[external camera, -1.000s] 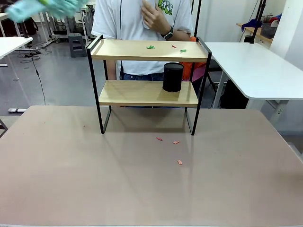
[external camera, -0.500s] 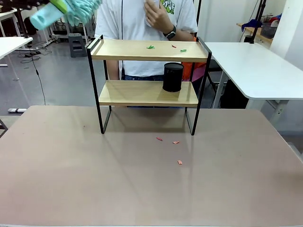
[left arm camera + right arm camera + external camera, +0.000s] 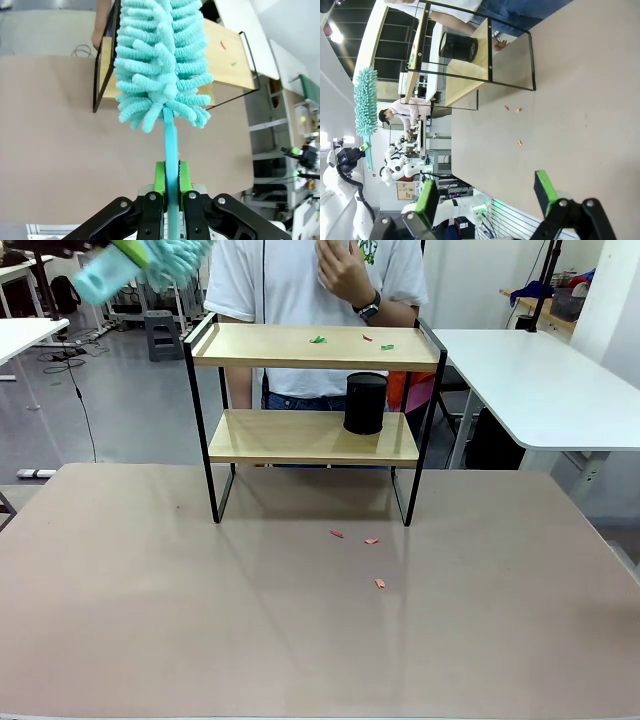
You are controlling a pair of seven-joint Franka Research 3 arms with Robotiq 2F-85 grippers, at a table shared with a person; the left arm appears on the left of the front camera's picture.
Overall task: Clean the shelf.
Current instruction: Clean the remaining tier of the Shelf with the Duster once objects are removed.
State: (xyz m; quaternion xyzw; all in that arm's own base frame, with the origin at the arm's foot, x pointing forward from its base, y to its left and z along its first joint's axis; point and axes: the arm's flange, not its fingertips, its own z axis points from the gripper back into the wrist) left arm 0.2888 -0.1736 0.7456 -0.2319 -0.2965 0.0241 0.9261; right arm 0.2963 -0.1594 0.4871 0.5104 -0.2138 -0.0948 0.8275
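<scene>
The left gripper (image 3: 171, 175) is clamped on the handle of a teal microfibre duster (image 3: 160, 60), whose fluffy head reaches out ahead of its fingers. Beyond that head stands the shelf (image 3: 227, 60), with paper scraps (image 3: 223, 45) on its top board. The right gripper (image 3: 487, 197) gapes wide and holds nothing, with the shelf far ahead of it.

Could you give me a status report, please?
Left gripper shut on teal duster, high left of shelf. Right gripper open. Scraps on top board; black cylinder on lower.
</scene>
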